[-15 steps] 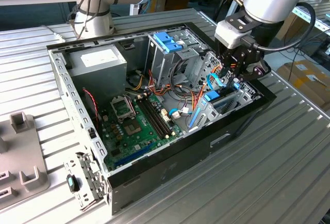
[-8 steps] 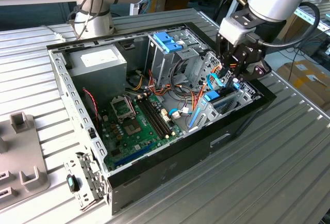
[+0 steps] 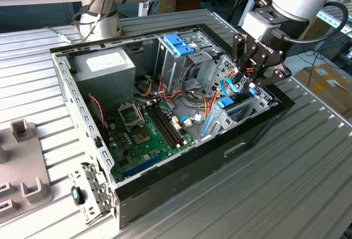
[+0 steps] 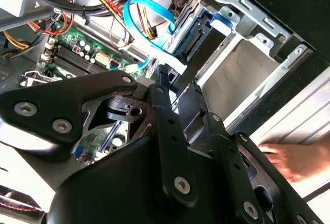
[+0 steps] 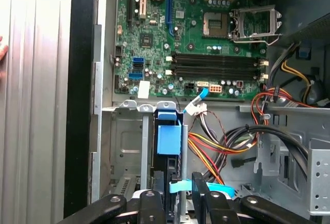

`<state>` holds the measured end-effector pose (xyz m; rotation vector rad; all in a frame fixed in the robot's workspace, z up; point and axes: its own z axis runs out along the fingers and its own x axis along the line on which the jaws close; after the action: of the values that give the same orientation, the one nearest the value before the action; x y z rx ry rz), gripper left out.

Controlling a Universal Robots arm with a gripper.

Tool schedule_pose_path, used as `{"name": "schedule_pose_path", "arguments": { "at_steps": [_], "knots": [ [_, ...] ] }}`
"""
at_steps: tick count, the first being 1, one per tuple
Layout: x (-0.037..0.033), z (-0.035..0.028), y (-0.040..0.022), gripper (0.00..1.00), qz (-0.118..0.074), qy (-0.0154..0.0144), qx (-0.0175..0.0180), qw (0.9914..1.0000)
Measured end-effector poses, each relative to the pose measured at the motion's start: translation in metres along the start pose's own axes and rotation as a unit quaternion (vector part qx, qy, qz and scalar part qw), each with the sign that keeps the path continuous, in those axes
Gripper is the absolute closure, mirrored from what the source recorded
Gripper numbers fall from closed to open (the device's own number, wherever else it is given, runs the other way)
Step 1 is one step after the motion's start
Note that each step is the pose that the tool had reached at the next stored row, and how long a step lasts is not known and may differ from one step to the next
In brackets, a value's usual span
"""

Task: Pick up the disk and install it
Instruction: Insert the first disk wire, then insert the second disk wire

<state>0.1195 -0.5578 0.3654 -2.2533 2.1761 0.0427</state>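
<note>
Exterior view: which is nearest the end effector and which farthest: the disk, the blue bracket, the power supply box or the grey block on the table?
1. Disk, just beneath the end effector, in the drive bay.
2. Blue bracket, atop the metal cage.
3. Power supply box, in the case's far corner.
4. Grey block, outside the case, exterior view's left.

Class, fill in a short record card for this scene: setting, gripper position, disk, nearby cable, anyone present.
Setting: open computer case lying on a ribbed metal table, motherboard exposed
Gripper position: gripper at the case's drive bay, on the exterior view's right
Disk: disk stands on edge in that bay, directly ahead of the gripper
Nearby cable: blue ribbon cable looping beside the bay
Person: a hand outside the case, over the table
</note>
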Motion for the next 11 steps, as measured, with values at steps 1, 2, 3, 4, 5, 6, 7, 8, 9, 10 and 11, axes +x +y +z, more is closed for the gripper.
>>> {"name": "schedule_pose_path", "arguments": {
  "at_steps": [1, 2, 3, 4, 5, 6, 7, 8, 9, 10, 11],
  "knots": [
    [0.0000, 0.0000, 0.0000, 0.64, 0.000, 0.0000, 0.0000, 1.00000],
    [0.0001, 0.0000, -0.0001, 0.64, 0.000, 0.0000, -0.0001, 1.00000],
    [0.0001, 0.0001, -0.0002, 0.64, 0.000, -0.0001, -0.0002, 1.00000],
    [0.0001, 0.0000, -0.0002, 0.64, 0.000, 0.0000, -0.0002, 1.00000],
    [0.0001, 0.0000, -0.0002, 0.64, 0.000, 0.0000, -0.0003, 1.00000],
    [0.0001, 0.0000, -0.0002, 0.64, 0.000, 0.0000, -0.0003, 1.00000],
    [-0.0004, 0.0001, -0.0002, 0.64, 0.000, 0.0000, -0.0003, 1.00000],
    [-0.0006, 0.0001, -0.0003, 0.64, 0.000, -0.0001, -0.0003, 1.00000],
    [-0.0010, 0.0001, -0.0003, 0.64, 0.000, 0.0000, -0.0003, 1.00000],
    [-0.0014, 0.0000, -0.0005, 0.64, 0.000, 0.0000, -0.0003, 1.00000],
    [-0.0014, -0.0001, -0.0005, 0.64, -0.001, 0.0000, -0.0003, 1.00000]
  ]
}}
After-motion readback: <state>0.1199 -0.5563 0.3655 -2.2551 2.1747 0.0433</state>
